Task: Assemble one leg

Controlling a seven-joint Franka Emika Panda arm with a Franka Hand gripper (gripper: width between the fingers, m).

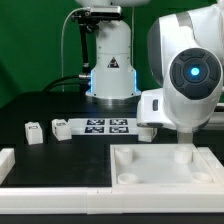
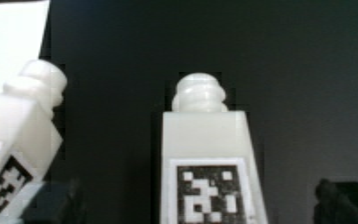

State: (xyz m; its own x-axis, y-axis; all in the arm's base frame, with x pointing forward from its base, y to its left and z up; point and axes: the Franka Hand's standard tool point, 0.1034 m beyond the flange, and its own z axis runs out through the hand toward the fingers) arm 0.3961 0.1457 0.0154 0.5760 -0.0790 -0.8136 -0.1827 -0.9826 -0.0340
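If I shut skewed, risk: leg topples or slips out, bumps 2nd leg just beside.
Gripper: spread, one finger each side of leg, not touching.
Leg pos: on dark table, between my fingers, knobbed end away.
Writing: none legible; b/w marker tag only.

We can read no words or numbers. A triangular sign stands on the arm's base, too small to make out. Black-and-white square tags mark the marker board, a leg and a second leg.
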